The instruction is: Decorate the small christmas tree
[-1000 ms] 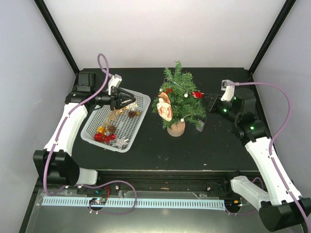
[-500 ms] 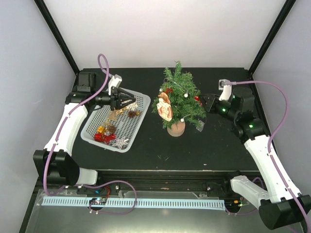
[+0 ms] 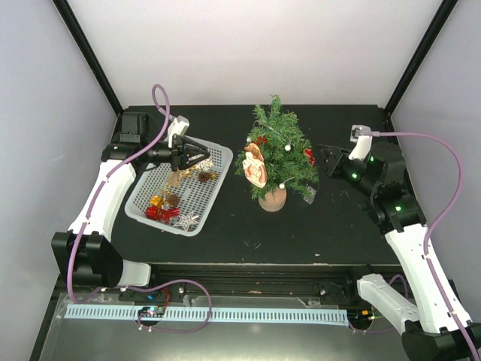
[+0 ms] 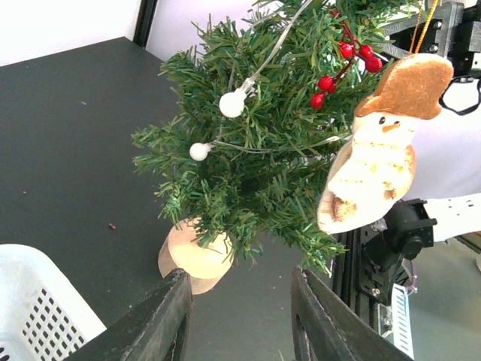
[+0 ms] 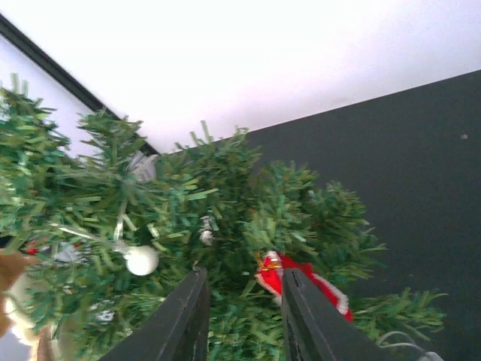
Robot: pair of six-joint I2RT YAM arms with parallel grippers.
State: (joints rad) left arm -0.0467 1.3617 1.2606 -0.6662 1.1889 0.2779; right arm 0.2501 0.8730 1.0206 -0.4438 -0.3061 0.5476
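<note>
The tree point(image 5: 188, 218) fills the left and middle, green branches carrying a white bead point(image 5: 140, 259) and a red ornament point(image 5: 301, 280) with a gold tie. At the bottom edge the gripper point(image 5: 242, 277) faces it, its two dark fingers point(image 5: 184, 320) parted with nothing gripped. The red ornament shows just above the right-hand fingertip. Black table point(image 5: 421, 165) lies to the right, white wall point(image 5: 263, 53) above.
</note>
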